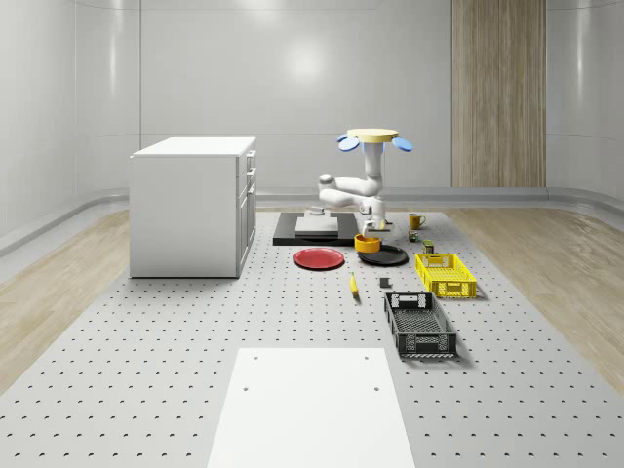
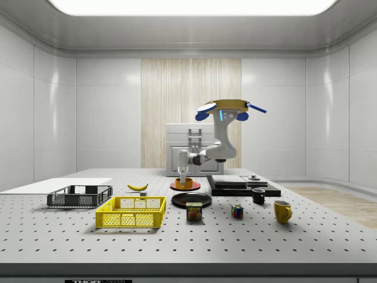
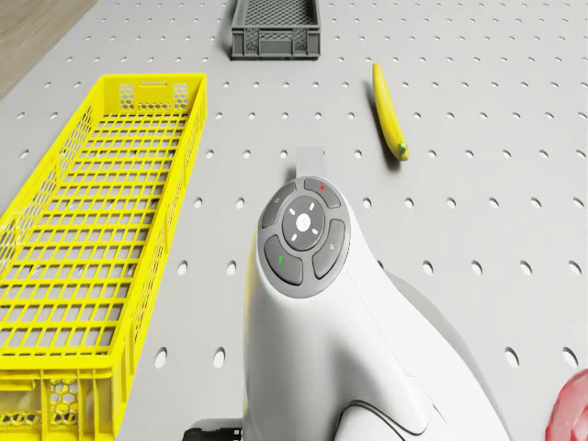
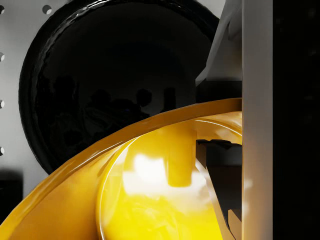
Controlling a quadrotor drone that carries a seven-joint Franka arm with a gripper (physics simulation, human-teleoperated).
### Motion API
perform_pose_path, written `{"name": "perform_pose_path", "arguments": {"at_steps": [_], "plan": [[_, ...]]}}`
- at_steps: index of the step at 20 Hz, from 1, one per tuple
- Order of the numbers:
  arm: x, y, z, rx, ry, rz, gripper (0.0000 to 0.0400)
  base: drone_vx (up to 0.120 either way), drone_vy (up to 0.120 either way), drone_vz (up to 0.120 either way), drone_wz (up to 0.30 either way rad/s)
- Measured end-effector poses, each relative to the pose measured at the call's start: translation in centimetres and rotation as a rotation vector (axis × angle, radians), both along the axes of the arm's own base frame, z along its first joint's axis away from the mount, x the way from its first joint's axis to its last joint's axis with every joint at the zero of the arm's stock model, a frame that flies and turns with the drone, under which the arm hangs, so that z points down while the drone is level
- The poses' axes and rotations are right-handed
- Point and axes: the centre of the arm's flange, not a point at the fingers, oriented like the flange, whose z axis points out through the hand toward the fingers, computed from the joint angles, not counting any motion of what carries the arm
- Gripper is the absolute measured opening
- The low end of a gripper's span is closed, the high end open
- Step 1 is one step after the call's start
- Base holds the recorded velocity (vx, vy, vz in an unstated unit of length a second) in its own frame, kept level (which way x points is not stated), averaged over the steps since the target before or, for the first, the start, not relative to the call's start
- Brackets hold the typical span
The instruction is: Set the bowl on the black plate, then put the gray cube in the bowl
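Note:
The yellow-orange bowl (image 1: 368, 242) hangs just above the black plate (image 1: 385, 257), over the edge nearest the red plate. My gripper (image 1: 371, 231) is shut on the bowl's rim. In the side view the bowl (image 2: 184, 183) sits under the gripper (image 2: 184, 175), clear of the black plate (image 2: 192, 200). The wrist view has the bowl (image 4: 150, 200) close up with the black plate (image 4: 100, 85) beyond it and one finger (image 4: 257, 75) against the rim. The gray cube (image 1: 384, 284) lies on the table between banana and yellow crate, and appears past the arm (image 3: 308, 154). The drone (image 1: 373, 139) hovers over the arm.
A red plate (image 1: 319, 258) lies beside the black one. A banana (image 1: 353, 284), a yellow crate (image 1: 446, 274) and a black crate (image 1: 419, 324) lie nearer the front. A mug (image 1: 416, 221) and small items stand at the right. A white cabinet (image 1: 195, 205) stands left.

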Motion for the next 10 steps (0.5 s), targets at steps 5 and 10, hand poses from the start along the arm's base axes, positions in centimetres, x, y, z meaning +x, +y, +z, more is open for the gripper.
{"name": "perform_pose_path", "arguments": {"at_steps": [5, 10], "plan": [[0.0, 0.0, 0.0, 0.0, 0.0, 0.0, 0.01, 0.0, 0.12, 0.0, 0.0], [0.0, 0.0, 0.0, 0.0, 0.0, 0.0, 0.01, 0.0, 0.12, 0.0, 0.0]]}}
